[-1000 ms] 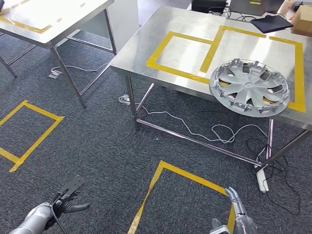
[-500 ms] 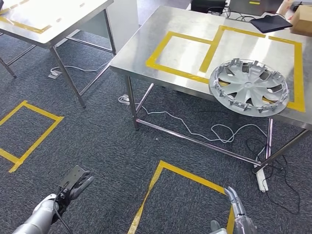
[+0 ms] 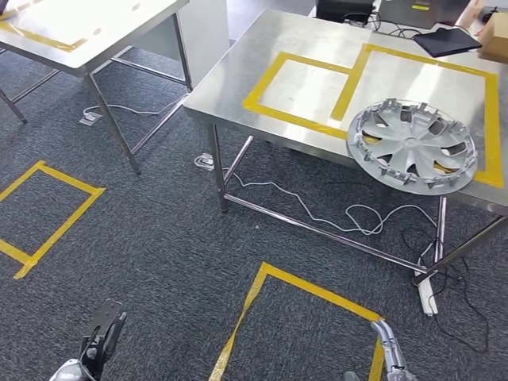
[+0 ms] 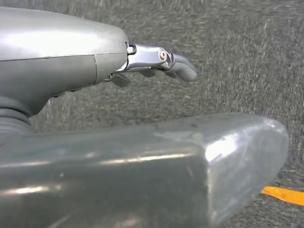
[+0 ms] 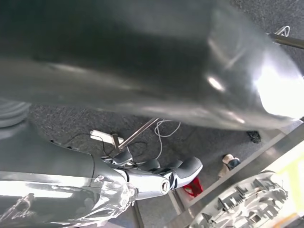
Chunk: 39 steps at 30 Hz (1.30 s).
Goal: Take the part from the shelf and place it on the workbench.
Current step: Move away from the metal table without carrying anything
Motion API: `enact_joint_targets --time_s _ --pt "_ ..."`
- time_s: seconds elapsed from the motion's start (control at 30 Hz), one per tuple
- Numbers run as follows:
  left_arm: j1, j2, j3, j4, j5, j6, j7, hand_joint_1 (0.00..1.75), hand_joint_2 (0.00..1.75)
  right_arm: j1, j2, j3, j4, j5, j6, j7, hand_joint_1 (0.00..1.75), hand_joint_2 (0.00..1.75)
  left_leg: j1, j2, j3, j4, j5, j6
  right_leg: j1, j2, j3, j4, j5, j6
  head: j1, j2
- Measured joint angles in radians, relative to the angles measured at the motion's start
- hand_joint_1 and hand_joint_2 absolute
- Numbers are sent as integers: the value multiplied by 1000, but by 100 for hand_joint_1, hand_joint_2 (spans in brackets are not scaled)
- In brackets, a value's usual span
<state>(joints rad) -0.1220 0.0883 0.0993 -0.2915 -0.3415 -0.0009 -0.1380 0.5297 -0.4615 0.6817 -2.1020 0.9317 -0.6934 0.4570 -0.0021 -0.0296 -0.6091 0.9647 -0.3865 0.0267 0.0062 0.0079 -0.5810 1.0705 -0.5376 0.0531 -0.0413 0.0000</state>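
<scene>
The part, a silver hubcap [image 3: 413,145], lies face down on the steel workbench [image 3: 240,75], near its front right edge and across a yellow tape line. The right wrist view catches its rim [image 5: 243,204] beyond the table edge. My left hand [image 3: 101,337] hangs low at the bottom left over the carpet, fingers [image 4: 161,58] stretched out and holding nothing. At the bottom right my right hand [image 3: 389,355] also hangs down, its fingers [image 5: 168,175] straight and empty. Both hands are well short of the workbench.
A second steel table [image 3: 90,36] stands at the back left. Yellow tape squares [image 3: 299,290] mark the dark carpet. White and black cables [image 3: 336,218] and a power strip [image 3: 426,295] lie under the workbench. A black device [image 3: 446,40] and a cardboard box [image 3: 497,32] sit at its far right.
My left hand has sunk toward the bottom edge and turned its fingers upward. The right hand has dropped slightly. The camera has shifted a little, sliding the scene rightward.
</scene>
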Motion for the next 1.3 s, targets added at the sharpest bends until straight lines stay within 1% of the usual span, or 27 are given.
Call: enact_joint_targets --time_s 0.07,0.1,0.13,0.17,0.23,0.3,0.33,0.43,0.47,0.53,0.6,0.63,0.67,0.7,0.77,0.8,0.87,0.9,0.93,1.0,1.07,1.1,1.13,1.17,1.2,1.23,1.3 --pt "1 -3 8 5 0 1 2 0 0 2 0 0 -2 1 0 4 0 0 2 1 -1 0 0 1 -5 0 -56 132 -78 7 3 0" --pt "2 -5 12 7 0 1 3 0 0 3 0 0 -2 1 0 5 0 0 2 1 -2 0 1 0 -8 -1 -76 183 -99 11 3 0" --pt "2 -6 15 10 0 1 3 0 0 4 0 0 -3 1 0 6 0 0 3 1 -3 1 2 -2 -10 -1 -79 202 -100 13 3 0" --pt "2 -7 17 12 0 1 4 0 0 5 0 0 -3 2 0 6 0 0 5 1 -3 1 4 -4 -13 -1 -62 179 -81 16 3 0" --pt "3 -10 19 16 -2 1 7 0 0 3 0 0 -3 2 0 8 0 0 9 -2 -4 3 9 -13 -20 1 20 42 -20 23 4 0" --pt "3 -11 20 18 -12 2 10 0 0 0 1 -1 -4 2 0 12 0 0 10 -6 -6 6 15 -26 -22 8 84 -66 24 21 4 0" --pt "3 -12 19 18 -23 3 9 0 0 -2 1 -2 -4 2 0 13 0 0 10 -8 -8 7 19 -33 -22 12 94 -83 32 17 4 0" --pt "0 -21 13 19 -67 4 -4 0 0 -4 3 -6 -6 -1 0 8 0 0 12 -12 -18 13 22 -53 -19 6 75 -77 46 -7 1 0" --pt "-3 -27 8 19 -79 4 -12 0 0 -4 4 -7 -6 -3 0 3 0 0 14 -7 -28 32 0 -58 -20 -1 68 -77 52 -17 -2 0" --pt "-16 -41 -2 19 -95 4 -30 0 0 -2 12 -11 -5 -6 0 -9 0 0 14 8 -66 132 -90 -65 -19 -19 51 -79 67 -34 -10 0" --pt "-30 -56 -10 19 -101 8 -49 0 0 13 33 -29 -2 -15 0 -37 0 0 15 15 -101 261 -168 -70 -15 -40 30 -78 82 -41 -15 0" --pt "-35 -62 -13 19 -102 13 -56 0 0 28 53 -50 1 -29 0 -68 0 0 15 16 -100 297 -177 -72 -13 -51 20 -78 89 -41 -16 0" --pt "-37 -67 -14 19 -102 20 -60 0 0 48 79 -77 5 -45 0 -107 0 0 15 18 -84 301 -166 -72 -11 -63 10 -78 95 -41 -16 0" --pt "-37 -70 -14 19 -103 28 -62 0 0 71 109 -110 10 -65 0 -152 0 0 15 24 -48 269 -142 -71 -10 -74 2 -77 101 -39 -17 0" --pt "-37 -73 -14 19 -101 45 -61 0 0 119 179 -188 24 -101 0 -241 0 0 12 67 59 138 -107 -68 -7 -94 -8 -75 111 -33 -19 0" --pt "-38 -73 -13 19 -98 53 -61 0 0 143 220 -235 34 -123 3 -287 0 0 9 90 107 71 -106 -64 -5 -105 -12 -72 115 -28 -20 0" --pt "-35 -73 -10 19 -92 65 -61 0 0 180 318 -340 61 -176 38 -387 0 0 3 110 148 -1 -117 -53 -2 -130 -16 -68 123 -18 -20 0" --pt "-28 -72 -6 19 -89 70 -64 0 0 191 376 -403 78 -203 77 -441 0 0 1 100 144 -8 -119 -45 -3 -143 -18 -67 127 -12 -20 0" --pt "-18 -70 -3 19 -87 72 -68 0 0 195 433 -470 98 -223 118 -488 0 0 2 89 138 -9 -115 -37 -5 -141 -21 -64 126 -7 -20 0" --pt "-2 -68 6 19 -86 75 -79 0 0 194 546 -615 149 -245 176 -533 0 0 4 67 127 -12 -102 -20 -11 -93 -40 -16 86 4 -18 0" --pt "2 -68 14 20 -85 76 -90 0 0 193 625 -738 212 -256 185 -523 0 0 3 40 113 -11 -88 -10 -13 -29 -88 109 8 9 -12 0" --pt "4 -68 18 20 -84 76 -94 0 0 193 651 -785 241 -259 185 -517 0 0 1 25 105 -10 -81 -7 -12 -16 -111 173 -23 9 -9 0" --pt "6 -68 20 20 -84 76 -96 0 0 192 672 -821 264 -260 185 -515 0 0 -1 11 98 -9 -75 -7 -11 -11 -122 211 -37 7 -8 0" --pt "9 -67 22 20 -84 76 -97 0 0 191 691 -849 282 -261 185 -512 0 0 -3 -3 92 -8 -71 -6 -8 -8 -113 210 -31 3 -7 0" --pt "11 -67 24 20 -84 76 -99 0 0 189 708 -873 297 -266 185 -502 0 0 -5 -17 88 -6 -68 -7 -6 -2 -83 168 -8 -2 -7 0" --pt "12 -67 26 20 -82 75 -103 0 0 187 723 -891 310 -279 185 -484 0 0 -5 -30 85 -4 -65 -8 -4 9 -39 98 22 -8 -7 0" --pt "12 -69 33 20 -78 74 -115 0 0 181 745 -920 337 -327 186 -436 0 0 -6 -54 80 -1 -60 -14 -4 52 40 -36 57 -21 -6 0"
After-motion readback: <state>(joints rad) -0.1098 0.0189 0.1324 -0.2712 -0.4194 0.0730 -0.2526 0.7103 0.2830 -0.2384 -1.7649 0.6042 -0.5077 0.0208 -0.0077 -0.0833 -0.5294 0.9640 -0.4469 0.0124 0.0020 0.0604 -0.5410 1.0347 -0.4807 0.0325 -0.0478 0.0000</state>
